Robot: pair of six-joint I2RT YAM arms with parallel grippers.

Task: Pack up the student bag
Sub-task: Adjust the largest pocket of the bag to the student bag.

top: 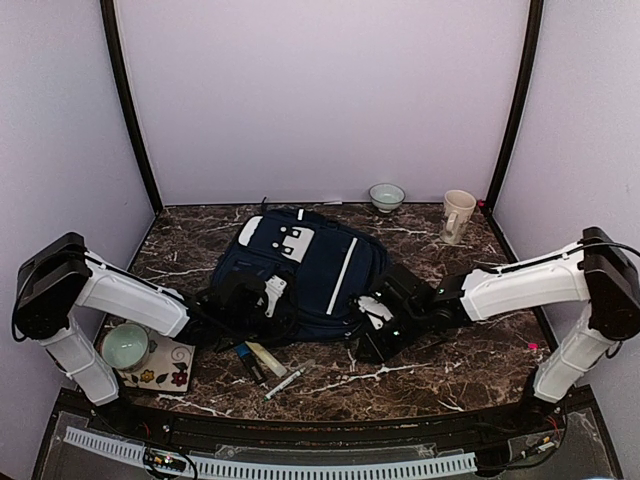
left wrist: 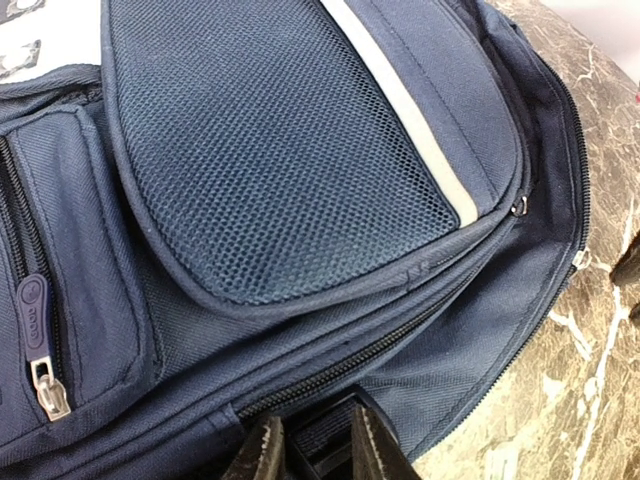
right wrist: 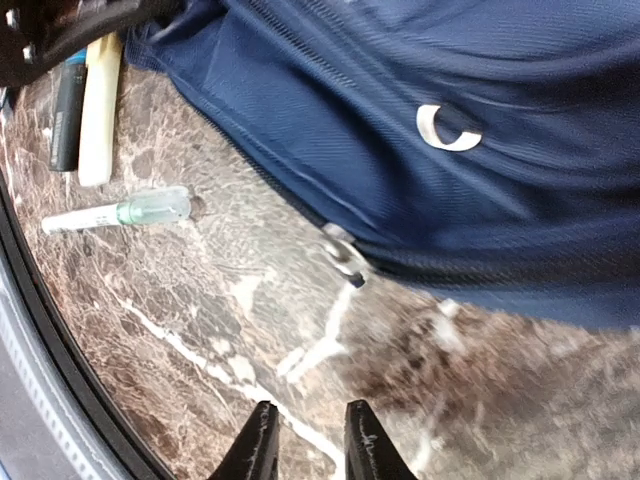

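Observation:
The student bag (top: pixel 300 265), navy with white stripes and a white patch, lies flat in the middle of the marble table. My left gripper (top: pixel 272 295) is at its near left edge. In the left wrist view the fingers (left wrist: pixel 262 450) are slightly open over a dark webbing tab of the bag (left wrist: pixel 280 170), just below a closed zipper. My right gripper (top: pixel 372 312) hovers by the bag's near right corner. In the right wrist view this gripper (right wrist: pixel 305 440) is slightly open over bare marble, and a metal zipper pull (right wrist: pixel 345 260) of the bag (right wrist: pixel 450 90) lies ahead of it.
A clear-capped pen (top: pixel 288 380) (right wrist: pixel 120 212), a cream stick (top: pixel 265 358) (right wrist: pixel 100 110) and a black item (top: pixel 250 365) lie in front of the bag. A bowl (top: pixel 126 345) sits on a floral mat (top: pixel 170 368) at the left. A small bowl (top: pixel 387 196) and a mug (top: pixel 457 216) stand at the back.

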